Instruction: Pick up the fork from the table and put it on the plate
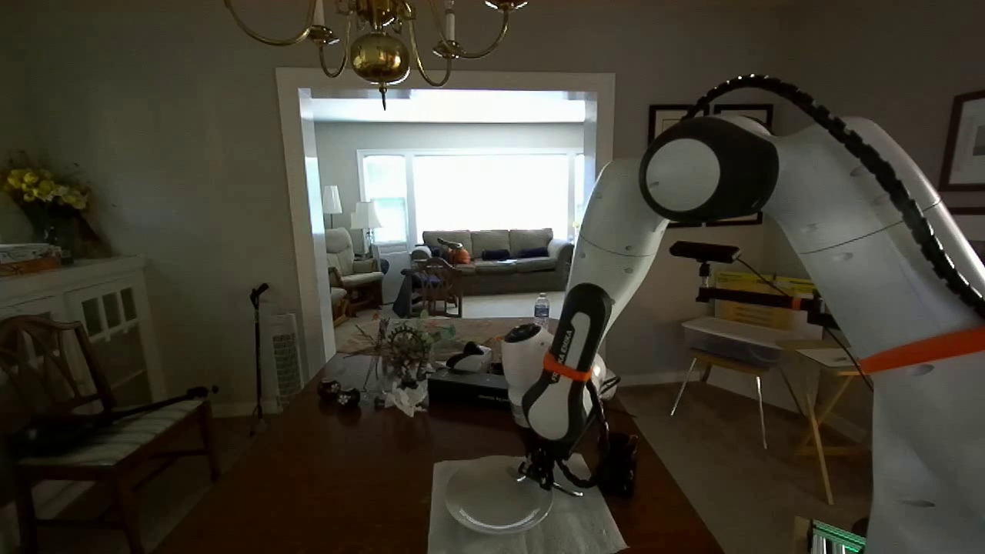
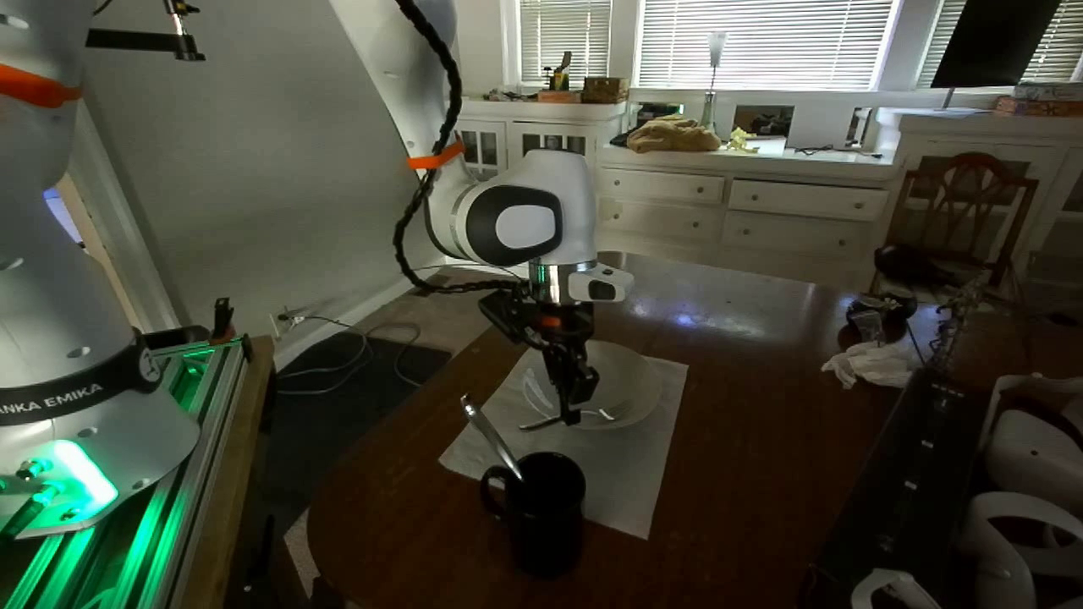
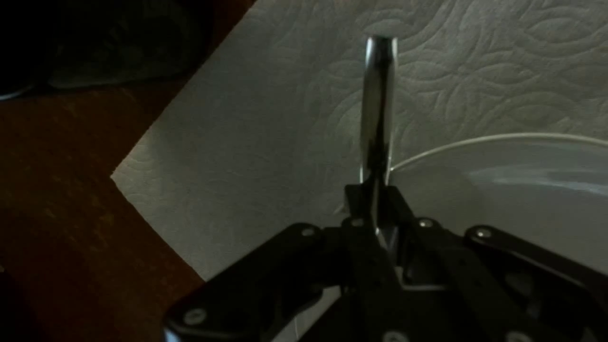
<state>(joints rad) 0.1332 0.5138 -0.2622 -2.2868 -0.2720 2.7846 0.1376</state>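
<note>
In the wrist view the hand pinches the fork at the edge of the plate, the handle jutting over the paper sheet; the fork's other end is mostly lost behind the hand, the plate is cut off, and whether the two touch cannot be told. In an exterior view a black mug on the table hides part of the sheet

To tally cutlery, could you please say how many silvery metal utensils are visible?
2: the slender silvery fork in the black gripper, and a silvery handle leaning from the cylindrical black mug, which may hide more.
</note>
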